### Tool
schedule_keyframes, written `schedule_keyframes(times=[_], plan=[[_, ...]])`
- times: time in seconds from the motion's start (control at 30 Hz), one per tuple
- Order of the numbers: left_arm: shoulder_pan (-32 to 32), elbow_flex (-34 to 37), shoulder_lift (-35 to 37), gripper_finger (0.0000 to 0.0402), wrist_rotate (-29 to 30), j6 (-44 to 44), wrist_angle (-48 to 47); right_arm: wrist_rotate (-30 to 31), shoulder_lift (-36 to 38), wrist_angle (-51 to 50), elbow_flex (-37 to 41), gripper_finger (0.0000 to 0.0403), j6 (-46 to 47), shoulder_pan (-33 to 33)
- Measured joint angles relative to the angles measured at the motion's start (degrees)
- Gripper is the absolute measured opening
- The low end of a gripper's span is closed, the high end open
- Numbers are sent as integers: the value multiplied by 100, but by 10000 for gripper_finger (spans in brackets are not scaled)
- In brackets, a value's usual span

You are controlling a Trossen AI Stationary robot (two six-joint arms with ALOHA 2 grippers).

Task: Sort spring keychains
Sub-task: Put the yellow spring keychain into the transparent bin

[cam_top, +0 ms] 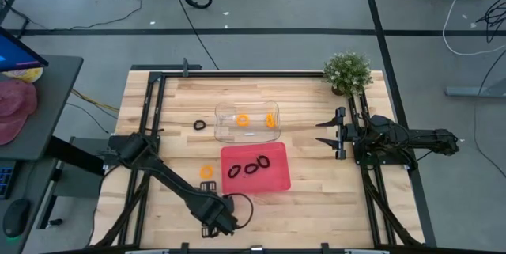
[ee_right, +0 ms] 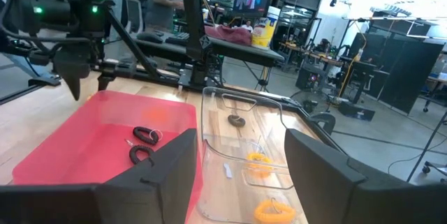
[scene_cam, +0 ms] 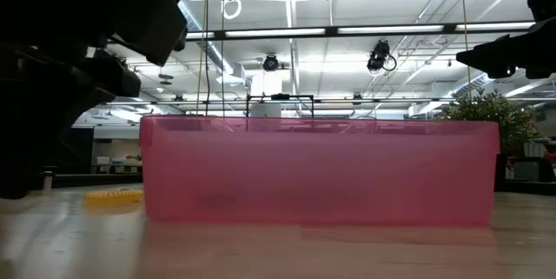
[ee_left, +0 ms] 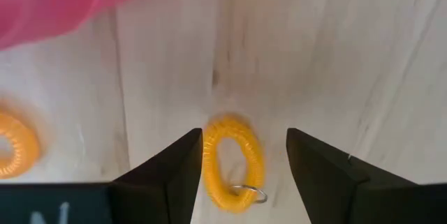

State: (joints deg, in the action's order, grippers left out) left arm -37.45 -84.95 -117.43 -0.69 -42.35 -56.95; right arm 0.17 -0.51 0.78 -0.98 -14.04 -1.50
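An orange spring keychain [ee_left: 234, 161] lies flat on the wooden table [cam_top: 332, 191], near the front edge, and the left gripper [ee_left: 241, 175] hangs over it with its jaws spread, one finger on each side of the coil and not touching it. A small metal ring [ee_left: 250, 194] sticks out at the end of the coil nearest the gripper. A second orange keychain [cam_top: 207, 172] rests just beside the left side of the pink tray [cam_top: 277, 181], which holds three black keychains [cam_top: 251, 167]. The clear tray [cam_top: 224, 116] behind it holds two orange ones [cam_top: 243, 119], and one black keychain [cam_top: 199, 125] lies on the table to its left. The right gripper [cam_top: 320, 132] waits at the right side of the table, jaws also spread. The risk, as I judge it, is in the closing: the coil is soft and springy, so the fingers may squeeze it and let it pop out sideways, or catch only the thin ring and drop the piece during the carry. The pink tray is near, so a careless lift could also end in the wrong tray, mixing orange with black.
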Motion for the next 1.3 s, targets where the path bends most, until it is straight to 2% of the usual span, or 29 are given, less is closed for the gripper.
schedule_keyframes(times=[0.5,1.13,1.3], plan=[[33,-2,0,210,90,70,89,1,0,0,-1,222,0,-2],[-358,-5,0,211,87,-608,-46,1,0,0,-1,222,0,-2],[-346,277,0,211,87,-659,222,1,0,0,-1,222,0,0]])
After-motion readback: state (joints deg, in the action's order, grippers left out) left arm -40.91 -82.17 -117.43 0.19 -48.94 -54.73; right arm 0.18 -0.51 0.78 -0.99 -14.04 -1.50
